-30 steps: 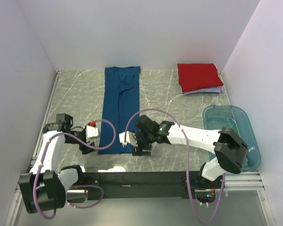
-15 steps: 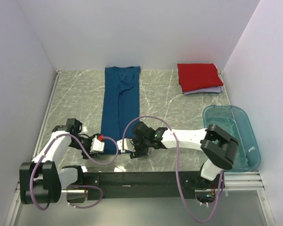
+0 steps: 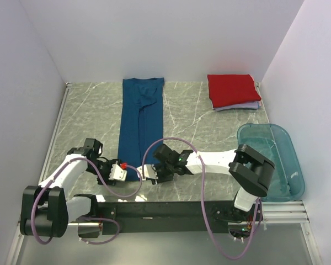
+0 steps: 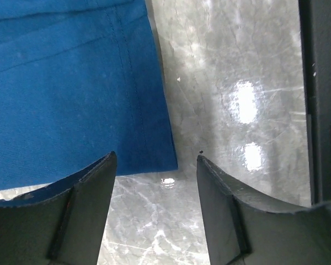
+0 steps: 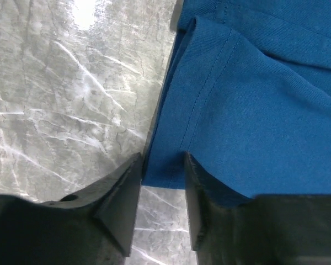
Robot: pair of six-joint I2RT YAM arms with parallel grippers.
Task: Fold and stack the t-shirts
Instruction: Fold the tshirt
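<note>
1. Grey marbled bench [image 3: 94, 110] was seen to carry the dark blue t-shirt [image 3: 140, 124], which was laid out flat as a long narrow strip running from the back edge towards the arms.
2. The strip's near hem was flanked by both arms, with the left end effector [image 4: 156, 165] placed at one near corner and the right end effector [image 5: 163, 163] at the other.
3. The left end effector was seen released: its fingers [image 4: 88, 199] were spread, one lying over the blue cloth and the other over bare bench, with the hem corner between them.
4. The right end effector's fingers [image 5: 118, 204] were set close together about the other hem corner. The gap appeared to be filled by cloth, but whether the cloth was pinched could not be told.
5. The red t-shirt [image 3: 233, 89] was stacked, folded, on the pale lavender t-shirt [image 3: 240, 106] at the back right, well apart from the blue strip.
6. A teal tub [image 3: 263, 126] was placed at the right edge.
</note>
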